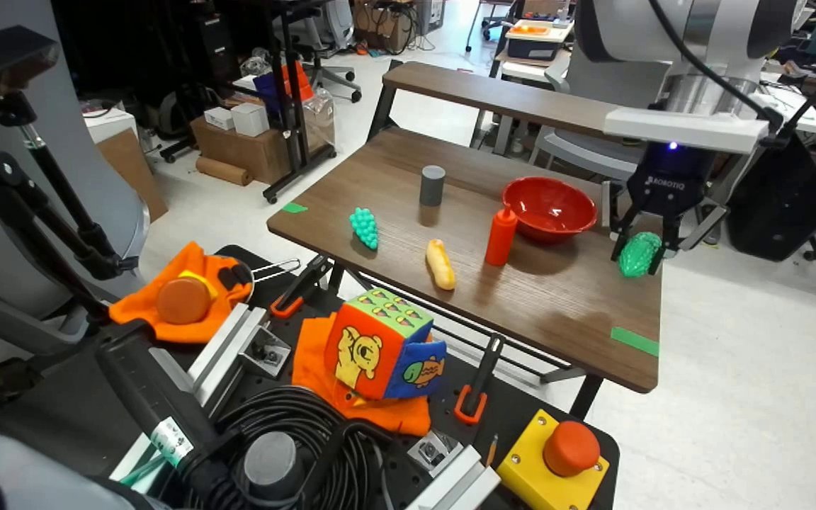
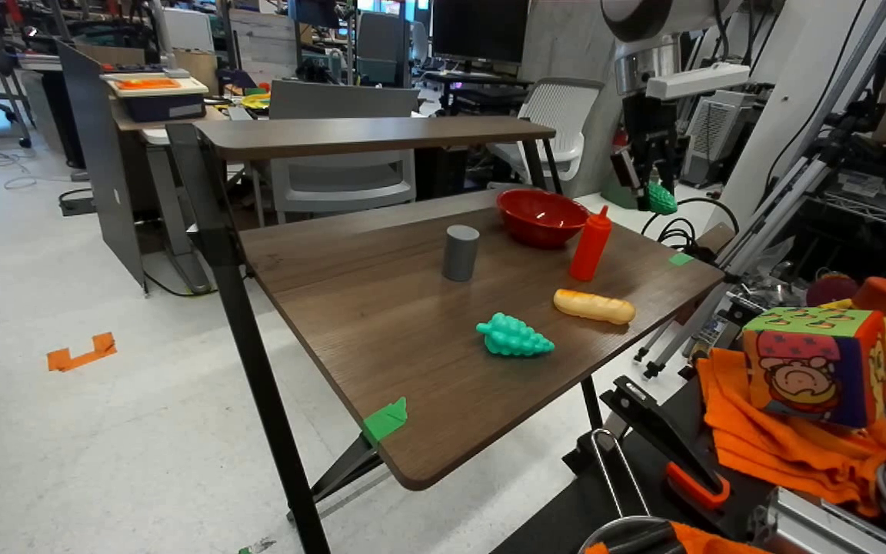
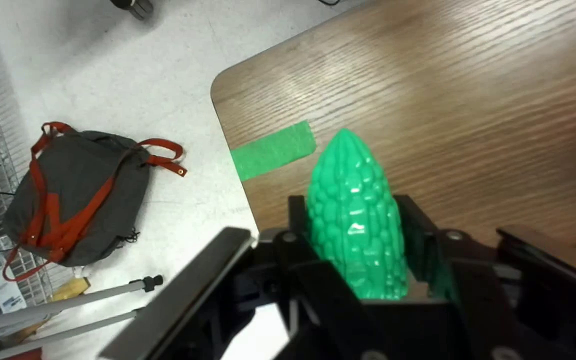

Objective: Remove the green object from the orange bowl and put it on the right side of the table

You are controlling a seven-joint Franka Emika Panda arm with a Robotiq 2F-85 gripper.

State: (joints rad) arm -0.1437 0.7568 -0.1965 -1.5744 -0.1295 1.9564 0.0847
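Observation:
The green object point(image 1: 640, 253) is a bumpy, pointed green lump. My gripper point(image 1: 637, 259) is shut on it and holds it in the air by the table's end beyond the bowl. It also shows in an exterior view point(image 2: 661, 198), partly behind the fingers. In the wrist view the green object point(image 3: 355, 215) sits between both fingers, tip outward, over the table point(image 3: 458, 125) near a green tape mark. The bowl point(image 1: 550, 212), red and shiny, stands on the table point(image 1: 394, 163) and looks empty inside. Its outer wall shows in an exterior view point(image 2: 541, 227).
A red squeeze bottle point(image 1: 501, 239) stands close beside the bowl. A grey cylinder point(image 1: 432, 186), a yellow bread-like piece point(image 1: 440, 265) and a teal grape-like object point(image 1: 364, 228) are on the table. A raised shelf point(image 2: 374, 132) runs along the back edge.

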